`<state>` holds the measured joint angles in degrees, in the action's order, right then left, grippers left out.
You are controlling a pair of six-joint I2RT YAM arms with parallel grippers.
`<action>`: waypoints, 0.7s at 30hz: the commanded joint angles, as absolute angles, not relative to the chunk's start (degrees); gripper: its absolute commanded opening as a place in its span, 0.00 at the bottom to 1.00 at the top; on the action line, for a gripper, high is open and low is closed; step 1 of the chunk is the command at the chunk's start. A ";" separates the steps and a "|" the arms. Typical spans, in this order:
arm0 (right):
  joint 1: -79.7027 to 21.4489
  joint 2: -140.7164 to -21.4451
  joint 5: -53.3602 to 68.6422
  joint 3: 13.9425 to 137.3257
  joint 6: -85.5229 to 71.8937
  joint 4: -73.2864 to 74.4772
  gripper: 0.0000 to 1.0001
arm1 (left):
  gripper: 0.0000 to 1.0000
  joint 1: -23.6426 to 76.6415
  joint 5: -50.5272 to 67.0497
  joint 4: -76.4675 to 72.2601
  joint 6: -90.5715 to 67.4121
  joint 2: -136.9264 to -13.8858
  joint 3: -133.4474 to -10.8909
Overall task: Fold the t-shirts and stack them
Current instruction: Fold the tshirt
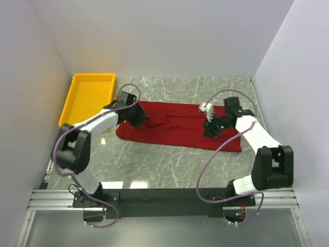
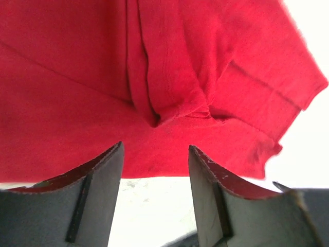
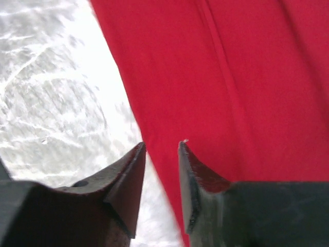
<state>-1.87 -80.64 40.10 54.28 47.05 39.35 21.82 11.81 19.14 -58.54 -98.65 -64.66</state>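
Note:
The dark red t-shirt lies on the marble table as a long folded band running left to right. My left gripper hovers over its left end, and in the left wrist view its jaws stand open with the shirt's edge and bare table between them. The shirt's folds and a hemmed sleeve lie just past the fingertips. My right gripper is over the shirt's right part. In the right wrist view its jaws are narrowly open, and the shirt's edge runs under the gap, not pinched.
A yellow tray sits at the back left, next to the left arm. Grey walls close in the table on the left, back and right. Bare marble lies between the shirt and the arm bases.

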 commanded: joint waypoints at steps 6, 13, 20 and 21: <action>-20.28 -93.30 34.81 74.40 54.50 35.51 0.43 | 0.81 21.36 -6.49 20.30 -49.13 -75.34 -57.67; -32.59 -105.72 27.95 85.95 54.05 32.61 0.43 | 0.95 15.83 -10.63 28.82 -50.44 -59.78 -50.37; -37.52 -114.68 23.38 92.89 54.05 29.09 0.43 | 0.96 13.45 -12.48 34.10 -52.03 -48.26 -45.97; -37.96 -115.57 22.60 93.60 53.70 28.83 0.43 | 0.97 13.45 -12.57 34.36 -52.12 -47.03 -45.53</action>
<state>-36.88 -113.82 26.00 89.27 53.60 32.42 13.91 -10.79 32.36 -51.77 -50.04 -46.09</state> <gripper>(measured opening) 0.429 0.964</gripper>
